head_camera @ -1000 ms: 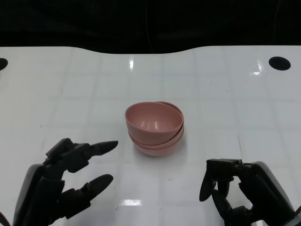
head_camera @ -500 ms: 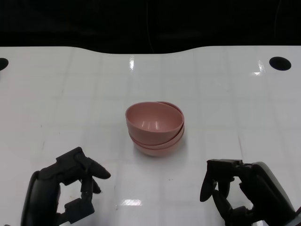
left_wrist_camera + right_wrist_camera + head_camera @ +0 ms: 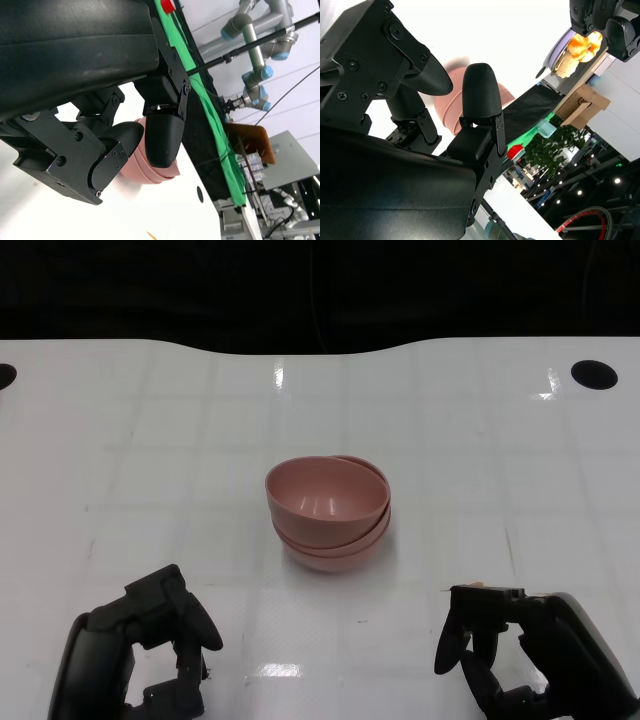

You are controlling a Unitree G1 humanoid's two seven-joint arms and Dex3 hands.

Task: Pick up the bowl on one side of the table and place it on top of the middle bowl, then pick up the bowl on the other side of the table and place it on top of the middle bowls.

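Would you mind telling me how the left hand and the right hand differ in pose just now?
In the head view the left hand has its fingers curled inward toward its palm, and the right hand has its fingers curled inward too. The left hand sits left of the bowl stack, the right hand to its right. Both are black, hold nothing and are apart from the stack.

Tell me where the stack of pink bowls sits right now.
In the head view the stack of pink bowls sits mid-table, ahead of and between the left hand and right hand.

Both hands, the left hand (image 3: pixel 140 655) and the right hand (image 3: pixel 530 660), are black, with chunky rounded fingers (image 3: pixel 162 137) and small screws.
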